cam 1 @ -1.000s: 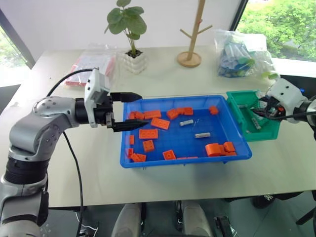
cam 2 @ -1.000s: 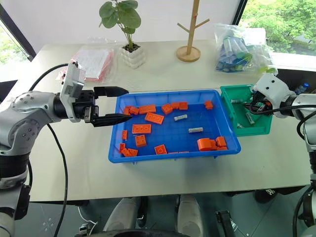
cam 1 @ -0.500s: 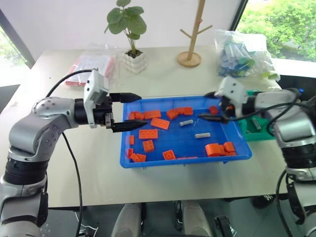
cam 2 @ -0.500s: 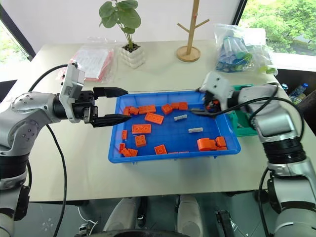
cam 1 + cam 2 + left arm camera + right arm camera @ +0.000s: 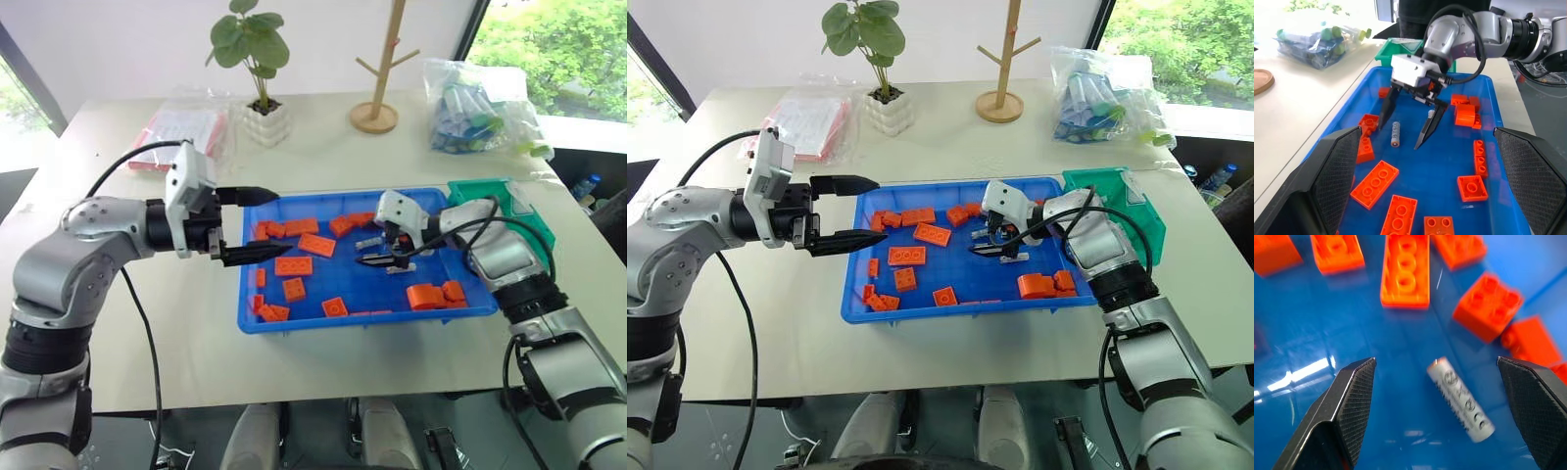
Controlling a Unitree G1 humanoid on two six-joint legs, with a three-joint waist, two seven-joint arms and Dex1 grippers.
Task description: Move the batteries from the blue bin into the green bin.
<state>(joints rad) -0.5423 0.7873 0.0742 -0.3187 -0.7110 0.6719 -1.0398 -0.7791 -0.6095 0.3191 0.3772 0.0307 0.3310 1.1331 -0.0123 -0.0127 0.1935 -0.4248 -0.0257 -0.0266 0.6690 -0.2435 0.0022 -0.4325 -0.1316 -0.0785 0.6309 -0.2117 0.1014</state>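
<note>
The blue bin lies mid-table, the green bin against its far right end. My right gripper is open and hangs low inside the blue bin. One of the batteries lies flat on the bin floor between its two fingers, untouched; the right wrist view has this battery closer to one finger. Another battery rests just on the near side of the gripper. My left gripper is open and empty, held level over the bin's left rim and pointing right.
Orange building blocks are scattered over the blue bin's floor, with a pile at the front right. Behind the bins stand a potted plant, a wooden stand, a clear bag and a pink packet.
My right arm has swung left from over the green bin into the blue bin and sunk over a battery. The left arm has stayed where it was.
</note>
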